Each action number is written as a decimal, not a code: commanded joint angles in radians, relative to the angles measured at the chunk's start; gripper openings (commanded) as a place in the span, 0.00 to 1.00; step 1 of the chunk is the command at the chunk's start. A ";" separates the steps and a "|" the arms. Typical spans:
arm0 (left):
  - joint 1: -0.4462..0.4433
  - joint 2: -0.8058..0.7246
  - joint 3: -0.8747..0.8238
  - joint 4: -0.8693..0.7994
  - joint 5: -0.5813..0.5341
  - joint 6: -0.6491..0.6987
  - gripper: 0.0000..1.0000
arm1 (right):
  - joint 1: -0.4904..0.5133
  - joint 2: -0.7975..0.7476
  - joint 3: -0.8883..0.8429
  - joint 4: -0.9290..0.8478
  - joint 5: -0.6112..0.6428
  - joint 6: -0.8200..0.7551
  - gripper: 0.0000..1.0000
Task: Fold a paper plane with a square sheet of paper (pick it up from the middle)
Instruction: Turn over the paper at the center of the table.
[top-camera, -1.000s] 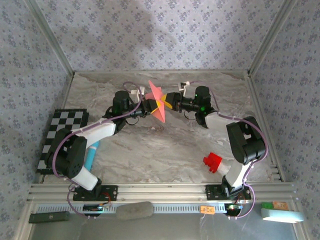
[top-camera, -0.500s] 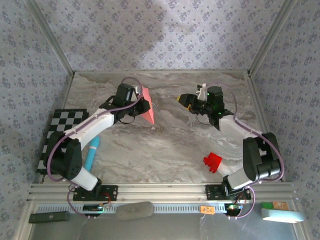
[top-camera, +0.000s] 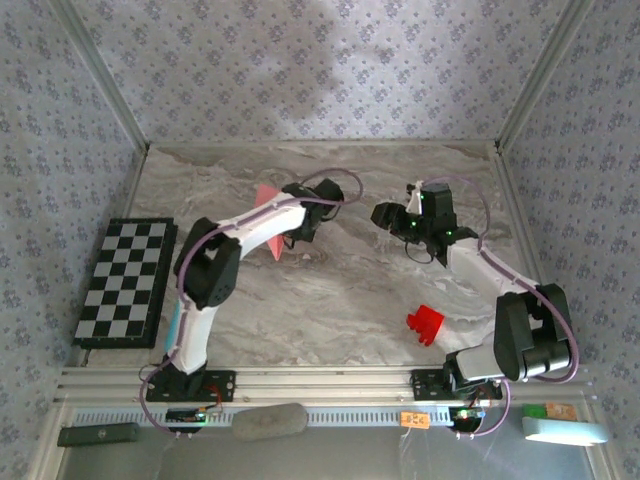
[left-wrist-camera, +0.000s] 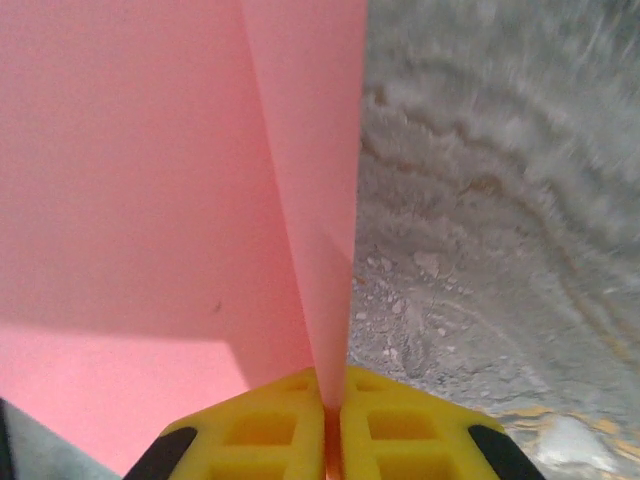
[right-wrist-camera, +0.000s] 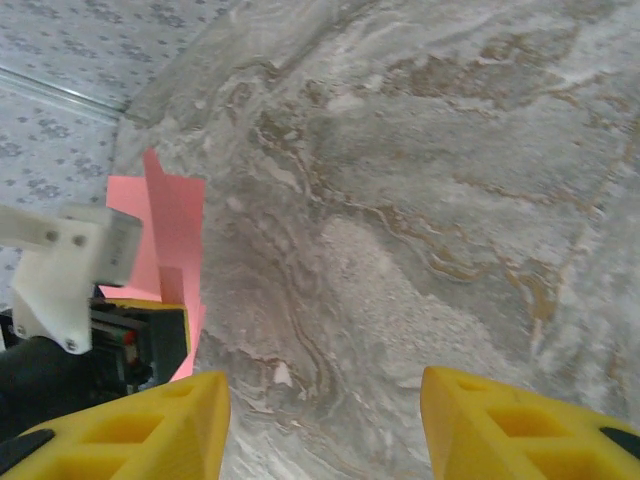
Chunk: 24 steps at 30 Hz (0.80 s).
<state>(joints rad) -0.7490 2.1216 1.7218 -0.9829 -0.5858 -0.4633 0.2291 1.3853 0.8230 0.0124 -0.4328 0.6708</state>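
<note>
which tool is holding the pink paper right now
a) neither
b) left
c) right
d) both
b: the left tool is shut on the folded pink paper, while the right tool is open above the table with nothing between its fingers.

Item: pink sheet of paper (left-wrist-camera: 150, 180), creased, pinched between my yellow jaws; grey marbled worktop (left-wrist-camera: 500, 250) behind.
</note>
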 joint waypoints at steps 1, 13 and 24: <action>-0.011 0.042 0.062 -0.122 -0.119 0.019 0.10 | -0.017 -0.042 -0.030 -0.047 0.051 -0.015 0.55; -0.019 0.149 0.068 -0.059 0.035 0.000 0.15 | -0.054 -0.060 -0.065 -0.070 0.062 -0.003 0.55; -0.019 0.127 0.073 -0.028 0.202 -0.041 0.28 | -0.055 -0.041 -0.059 -0.063 0.049 0.007 0.55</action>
<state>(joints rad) -0.7643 2.2581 1.7687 -1.0149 -0.4591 -0.4828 0.1806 1.3365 0.7643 -0.0357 -0.3813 0.6720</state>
